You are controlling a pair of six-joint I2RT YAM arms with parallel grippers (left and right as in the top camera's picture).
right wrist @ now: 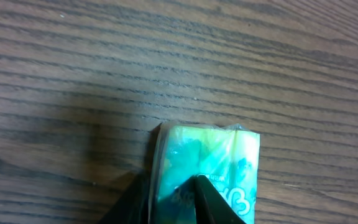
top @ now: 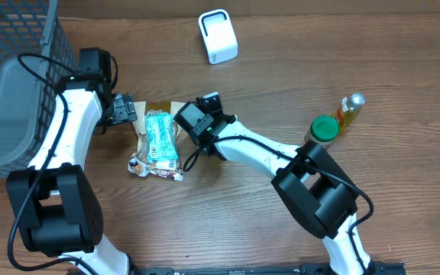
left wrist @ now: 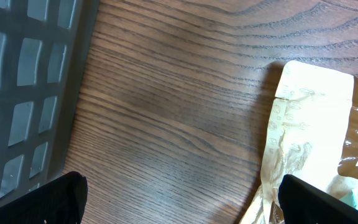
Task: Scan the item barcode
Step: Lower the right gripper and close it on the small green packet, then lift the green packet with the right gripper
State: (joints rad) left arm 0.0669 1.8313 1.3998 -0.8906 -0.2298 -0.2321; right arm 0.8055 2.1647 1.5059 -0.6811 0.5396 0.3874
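Two snack packets lie between left gripper [top: 128,110] and right gripper [top: 180,130]

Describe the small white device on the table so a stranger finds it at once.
On the wooden table, look along the far edge, right of the grey basket. The white device stands alone there, beyond the teal snack packet. It is the only white, rounded box; its neighbours are coloured.
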